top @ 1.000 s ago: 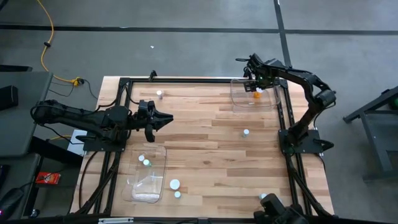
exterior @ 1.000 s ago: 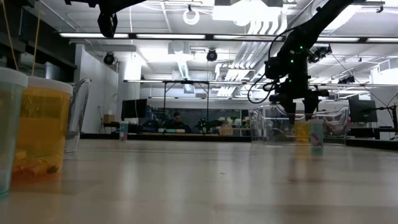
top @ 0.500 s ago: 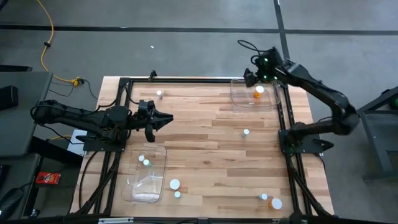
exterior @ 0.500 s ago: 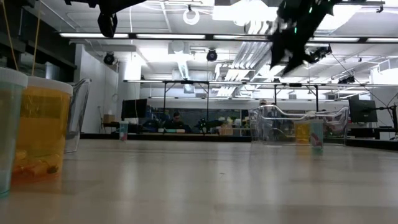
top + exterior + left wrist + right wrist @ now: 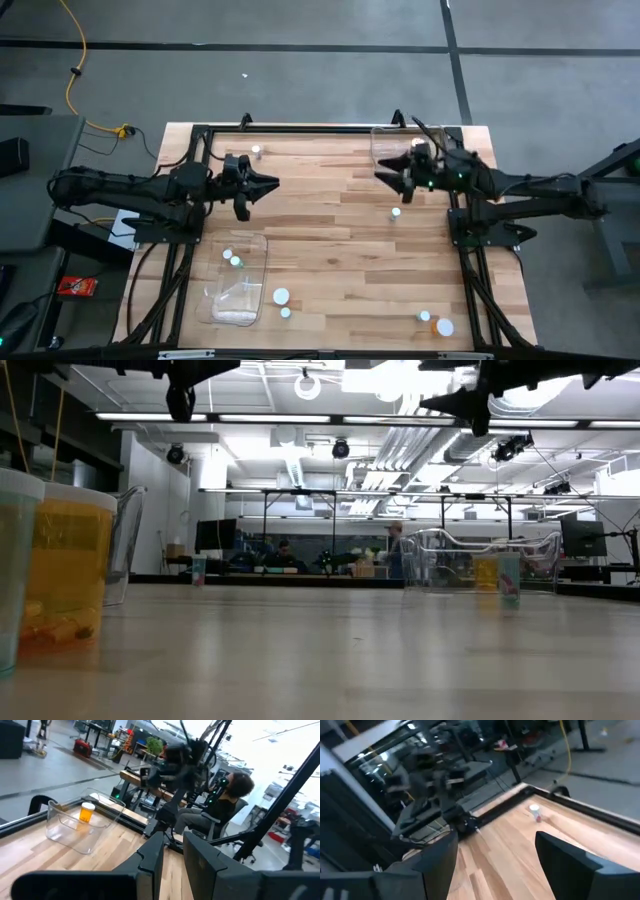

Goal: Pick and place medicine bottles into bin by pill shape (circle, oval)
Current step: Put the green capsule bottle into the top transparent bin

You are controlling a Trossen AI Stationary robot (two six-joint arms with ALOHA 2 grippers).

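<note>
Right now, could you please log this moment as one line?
left gripper: raised, empty | right gripper: open, empty, beside far bin | orange bottle: in far bin

Pale wood table, clear plastic bins, matt black arms.

From my seat the table (image 5: 330, 250) looks like light planked wood with a smooth satin sheen, framed in matt black metal. Both bins (image 5: 238, 290) (image 5: 80, 827) read as clear, glossy plastic. An orange bottle (image 5: 87, 812) looks like translucent amber plastic with a white cap. The left gripper (image 5: 268, 184) and right gripper (image 5: 385, 176) appear dull black.
</note>
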